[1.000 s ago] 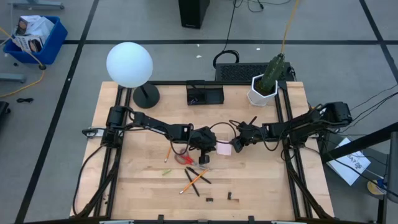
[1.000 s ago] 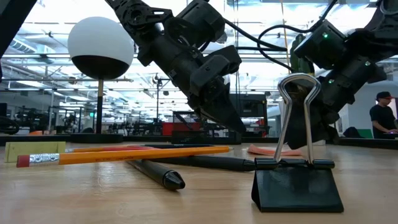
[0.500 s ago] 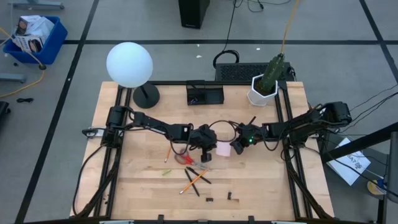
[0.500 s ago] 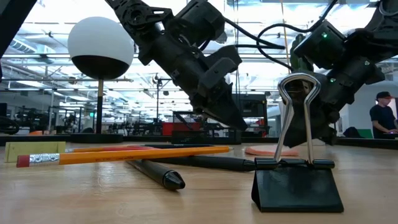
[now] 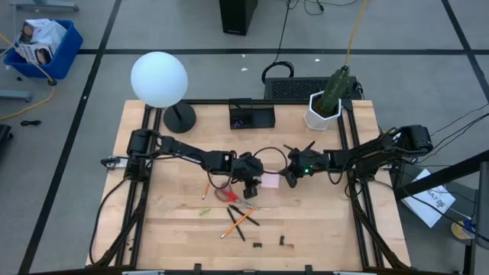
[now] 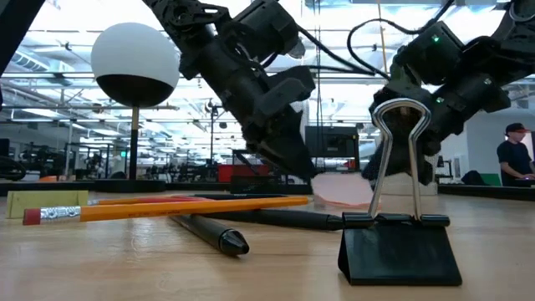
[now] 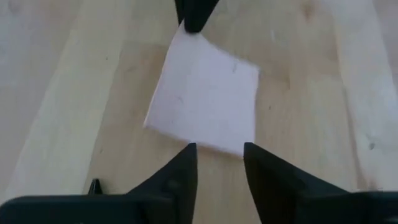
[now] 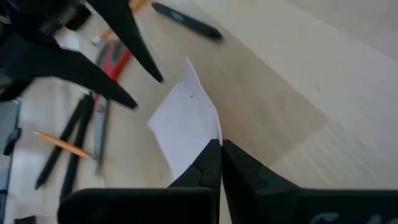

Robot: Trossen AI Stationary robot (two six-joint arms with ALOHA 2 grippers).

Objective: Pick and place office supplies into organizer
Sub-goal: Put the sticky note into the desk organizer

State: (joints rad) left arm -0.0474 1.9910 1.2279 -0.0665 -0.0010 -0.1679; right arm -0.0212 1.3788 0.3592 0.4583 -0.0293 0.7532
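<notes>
A light wooden table (image 5: 176,229) framed by black rails stands on a grey floor, with a white globe lamp (image 5: 159,79) at its far left corner and a white plant pot (image 5: 322,111) at its far right. The black organizer (image 5: 251,116) sits at the far edge between them, well apart from the rest of the supplies. Near the table's middle the right gripper (image 8: 221,144) has its fingers pressed together on one corner of the pink sticky-note pad (image 8: 186,121), which is tilted with that edge raised off the wood; in the low view the pad (image 6: 343,189) hangs just above the tabletop. The left gripper (image 7: 219,155) faces the pad's opposite edge with its fingers apart, close to the pad (image 7: 205,99); whether it touches it cannot be told. Just in front of the left gripper lie the red-handled scissors (image 5: 227,195), and nearer the front edge a loose cluster of black pens (image 5: 238,215) and an orange pencil (image 5: 234,224). Two small black binder clips (image 5: 270,244) rest closest to the front; one stands upright right before the low camera (image 6: 399,217). A person (image 6: 516,163) shows in the room beyond the table.
</notes>
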